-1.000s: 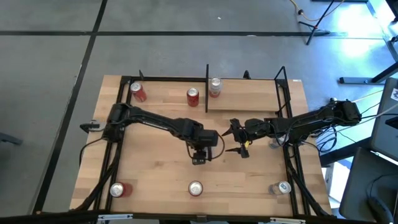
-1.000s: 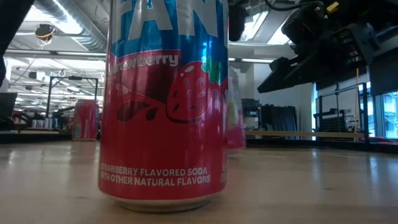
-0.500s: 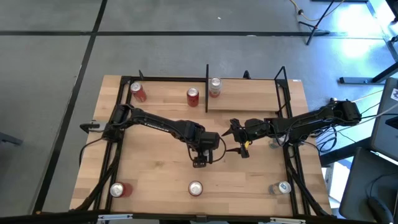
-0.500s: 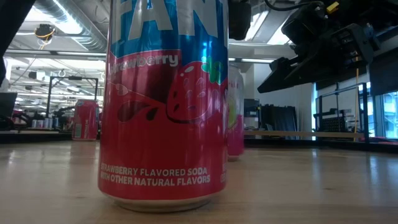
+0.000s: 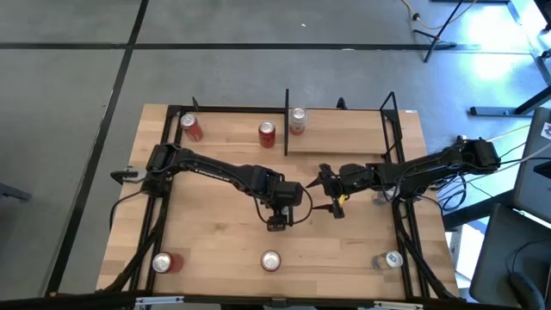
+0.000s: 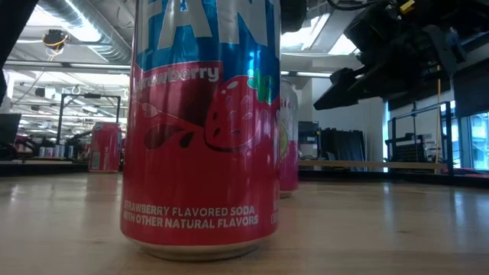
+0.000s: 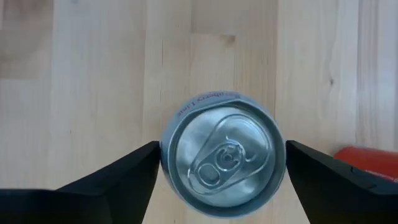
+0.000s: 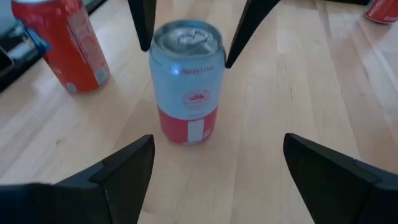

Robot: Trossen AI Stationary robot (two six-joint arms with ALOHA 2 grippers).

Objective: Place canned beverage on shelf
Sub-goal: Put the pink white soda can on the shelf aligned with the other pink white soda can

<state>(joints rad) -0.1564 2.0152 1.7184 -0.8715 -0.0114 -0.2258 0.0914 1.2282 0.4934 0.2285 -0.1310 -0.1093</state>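
Left tool (image 7: 221, 171) astride can (image 7: 222, 154) (body hidden)

The left gripper (image 5: 275, 222) hangs mid-table over an upright can (image 7: 222, 155), fingers either side. The right gripper (image 5: 326, 193) sits just beside it. The shelf (image 5: 344, 129) runs along the far edge

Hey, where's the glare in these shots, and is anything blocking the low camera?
High view: strong glare on the floor at the top right corner. Low view: the strawberry soda can stands right at the lens and hides much of the scene. Left wrist view: a can's silver lid gleams.
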